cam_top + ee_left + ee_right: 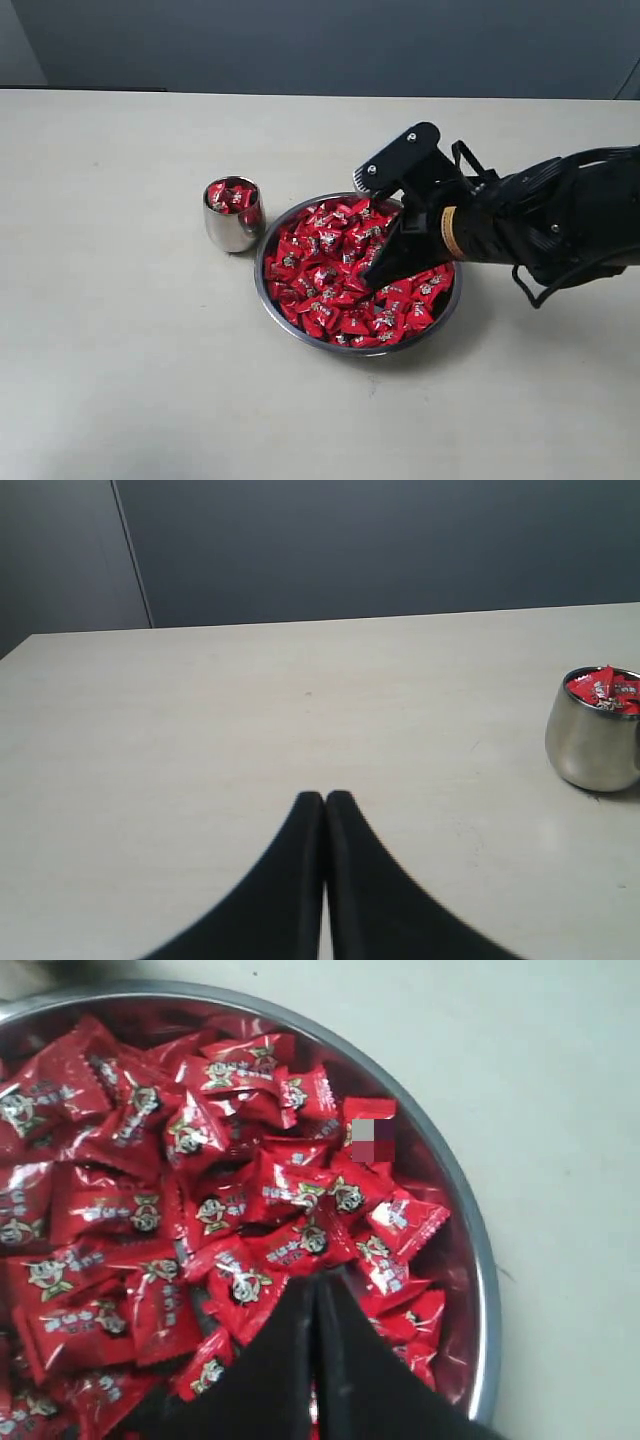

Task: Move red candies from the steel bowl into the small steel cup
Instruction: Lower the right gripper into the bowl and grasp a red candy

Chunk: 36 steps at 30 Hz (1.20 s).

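Steel bowl [259, 275], mid worktop [120, 350]: heaped with red candies [325, 270]; small steel cup [232, 225] upright just beside its left rim, red wrappers showing at its mouth. Right claw [375, 285]: fingers pressed together, tips above the bowl's candies; whether one is pinched cannot be told. Left claw [325, 800]: fingers closed together, empty, above bare worktop well away from the cup.

Robot test lab setting: bare pale surface [200, 700] under the jaws, plain dark grey wall [400, 540] beyond them.
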Motion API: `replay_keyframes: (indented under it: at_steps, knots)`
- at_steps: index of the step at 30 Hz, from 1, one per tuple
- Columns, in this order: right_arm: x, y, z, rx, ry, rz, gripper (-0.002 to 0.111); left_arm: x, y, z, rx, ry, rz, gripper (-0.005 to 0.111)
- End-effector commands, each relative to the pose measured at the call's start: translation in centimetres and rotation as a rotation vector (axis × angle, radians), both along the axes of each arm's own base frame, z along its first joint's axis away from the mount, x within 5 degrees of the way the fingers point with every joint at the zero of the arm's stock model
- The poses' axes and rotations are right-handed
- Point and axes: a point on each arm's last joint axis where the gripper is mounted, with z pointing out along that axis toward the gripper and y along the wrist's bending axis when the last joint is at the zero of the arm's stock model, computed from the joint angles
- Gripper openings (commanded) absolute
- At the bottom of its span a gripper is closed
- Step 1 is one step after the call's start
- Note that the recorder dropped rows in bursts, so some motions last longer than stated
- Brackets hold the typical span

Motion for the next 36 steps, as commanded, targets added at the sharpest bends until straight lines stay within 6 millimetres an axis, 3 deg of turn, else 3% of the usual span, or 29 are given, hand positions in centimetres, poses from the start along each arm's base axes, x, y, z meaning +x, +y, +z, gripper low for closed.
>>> replay_keyframes:
  at_steps: [1, 6, 17, 19, 20, 22, 27, 36]
  knots:
    - [-0.4, 0.3, -1.0, 0.002, 0.062, 0.06, -0.001, 0.0, 0.0, -0.1, -0.004, -0.003, 0.001, 0.0]
    - [-0.8, 0.8, -2.3, 0.004, 0.131, 0.101, -0.001, 0.0, 0.0, -0.1, -0.004, -0.003, 0.001, 0.0]
    - [-2.2, 2.0, -2.0, 0.106, 0.257, 0.231, 0.001, 0.0, 0.0, -0.1, -0.004, -0.003, 0.001, 0.0]
    - [-2.2, 2.0, -2.0, 0.106, 0.257, 0.231, 0.014, 0.0, 0.0, -0.1, -0.004, -0.003, 0.001, 0.0]
    - [-2.2, 2.0, -2.0, 0.106, 0.257, 0.231, 0.029, 0.0, 0.0, -0.1, -0.004, -0.003, 0.001, 0.0]
    - [-2.4, 2.1, -2.0, 0.116, 0.272, 0.246, 0.044, 0.0, 0.0, -0.1, -0.004, -0.003, 0.001, 0.0]
    - [-2.5, 2.2, -2.0, 0.119, 0.274, 0.249, 0.038, 0.0, 0.0, -0.1, -0.004, -0.003, 0.001, 0.0]
    - [-2.0, 1.9, -2.0, 0.1, 0.24, 0.198, 0.038, 0.0, 0.0, -0.1, -0.004, -0.003, 0.001, 0.0]
